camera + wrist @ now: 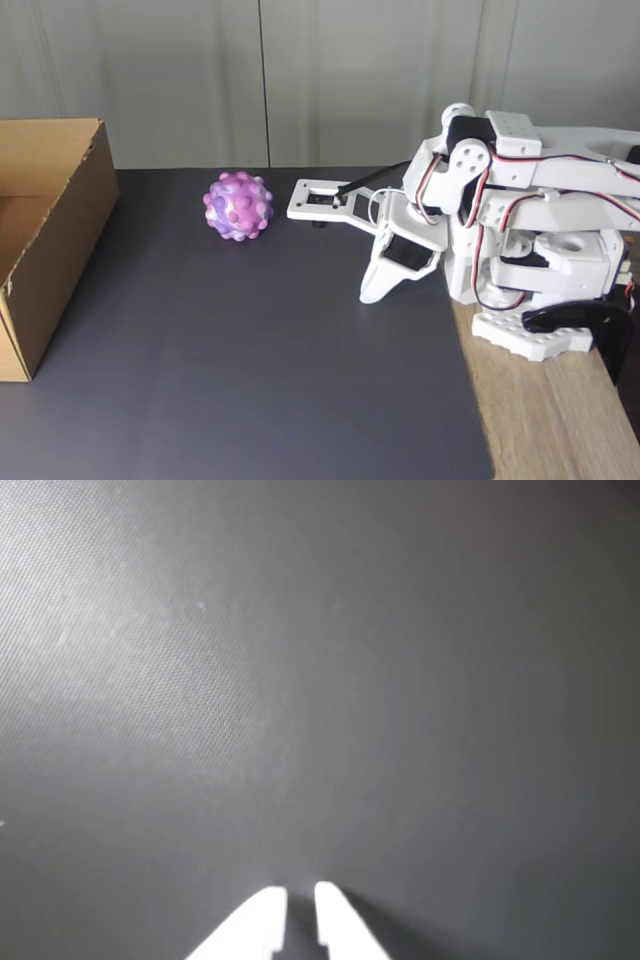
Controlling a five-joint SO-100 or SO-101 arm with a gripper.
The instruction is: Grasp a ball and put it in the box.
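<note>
wrist view sits low and close over the dark mat (300, 680), facing forward and down past the pincer (300, 895) tips at its bottom edge. fixed view stands in front, raised, looking down and across the worktop (560, 430) toward the wall, arm at right. shared ground: the dark mat.

Dark mat (250, 350) over wood table (550, 420) carries ball (239, 206) just beyond jaw tips, box (45, 240) well past it, arm base approx. behind jaws.
</note>
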